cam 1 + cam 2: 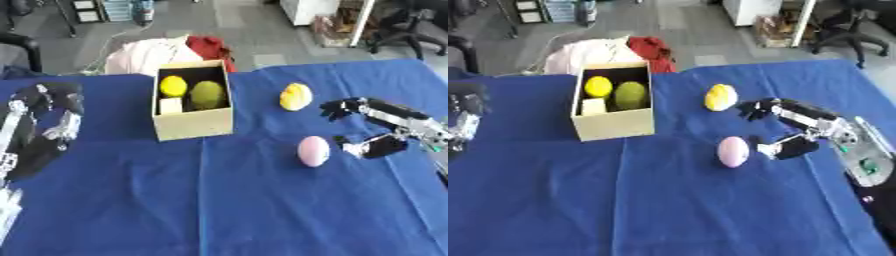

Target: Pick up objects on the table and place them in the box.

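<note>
One box (194,122), five objects.

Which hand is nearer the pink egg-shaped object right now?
Right. The right hand sits open just right of the pink egg-shaped object; the left hand is far off, beyond the box.

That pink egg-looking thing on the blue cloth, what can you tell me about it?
The pink object is smooth, egg-shaped and pale pink, with no markings visible. It lies alone on the blue tablecloth, nearer than the yellow object and right of the box. The right hand sits just beside it, fingers open, apparently not touching it yet.
</note>
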You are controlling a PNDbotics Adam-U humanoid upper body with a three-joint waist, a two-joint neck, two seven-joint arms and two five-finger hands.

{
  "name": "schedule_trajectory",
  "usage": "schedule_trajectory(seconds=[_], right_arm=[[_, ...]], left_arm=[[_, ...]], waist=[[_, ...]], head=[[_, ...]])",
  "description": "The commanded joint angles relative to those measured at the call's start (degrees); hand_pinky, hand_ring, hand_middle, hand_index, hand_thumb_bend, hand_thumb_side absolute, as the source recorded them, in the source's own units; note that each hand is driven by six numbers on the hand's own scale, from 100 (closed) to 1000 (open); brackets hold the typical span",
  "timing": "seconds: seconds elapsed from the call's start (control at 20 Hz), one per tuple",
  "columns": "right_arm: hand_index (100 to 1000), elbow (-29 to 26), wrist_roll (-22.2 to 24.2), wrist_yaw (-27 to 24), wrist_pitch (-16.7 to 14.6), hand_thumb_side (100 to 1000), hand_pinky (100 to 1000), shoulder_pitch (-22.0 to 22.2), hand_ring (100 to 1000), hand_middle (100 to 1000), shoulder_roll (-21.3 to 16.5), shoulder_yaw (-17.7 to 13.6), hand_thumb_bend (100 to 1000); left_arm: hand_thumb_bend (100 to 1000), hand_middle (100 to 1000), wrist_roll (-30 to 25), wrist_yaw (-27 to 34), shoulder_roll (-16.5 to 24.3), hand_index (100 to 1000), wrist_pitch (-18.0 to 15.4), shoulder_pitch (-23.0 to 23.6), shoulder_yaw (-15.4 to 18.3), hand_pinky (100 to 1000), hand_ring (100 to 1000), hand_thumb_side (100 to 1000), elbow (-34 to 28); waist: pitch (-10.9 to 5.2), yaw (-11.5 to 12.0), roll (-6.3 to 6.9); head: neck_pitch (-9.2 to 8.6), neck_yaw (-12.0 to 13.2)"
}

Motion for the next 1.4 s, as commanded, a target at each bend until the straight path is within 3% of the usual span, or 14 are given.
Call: schedule_trajectory(seconds=[0.05,0.5,0.65,0.8,0.85,1.05,1.4], right_arm=[[981,1.9,-1.4,6.2,-2.1,239,851,-2.0,827,848,0.7,-1.4,100],[938,2.9,-2.0,19.7,-5.7,314,886,-3.5,831,820,2.3,-0.7,100],[831,2.6,-0.5,21.6,-7.2,314,884,-3.1,798,759,1.6,-0.2,100],[745,1.3,0.7,20.8,-8.4,306,882,-2.5,791,739,0.3,0.3,100],[655,0.7,0.7,20.0,-8.7,293,875,-2.3,781,720,-0.1,0.5,100],[469,-2.4,-1.5,15.6,-9.1,248,849,-1.8,745,666,-1.2,0.1,100],[447,-5.2,-3.4,9.6,-8.2,221,848,-6.1,735,654,-0.5,-1.0,100]], left_arm=[[102,581,0.0,0.0,-0.3,722,0.1,0.0,0.6,768,571,528,-0.1],[100,577,-0.3,-0.4,-1.4,721,0.2,0.2,0.5,768,568,538,0.5],[100,576,-0.3,-0.5,-1.6,720,0.2,0.3,0.6,768,567,540,0.5],[100,575,-0.3,-0.6,-1.7,720,0.3,0.3,0.6,768,567,542,0.6],[100,575,-0.3,-0.6,-1.7,720,0.3,0.3,0.6,768,567,542,0.6],[100,574,-0.3,-0.6,-1.7,719,0.3,0.3,0.7,768,566,543,0.6],[100,569,-0.3,-0.3,-2.4,717,0.2,-0.1,0.6,766,562,543,0.4]], waist=[[-1.37,0.3,-0.73],[-1.31,0.8,-0.89],[-1.29,0.8,-1.07],[-1.31,0.7,-1.25],[-1.33,0.7,-1.31],[-1.47,0.6,-1.39],[-1.75,1.8,-1.38]], head=[[-0.63,-0.4],[-0.56,-0.7],[-0.52,-0.7],[-0.50,-0.5],[-0.48,-0.5],[-0.44,-0.3],[-0.67,-1.0]])
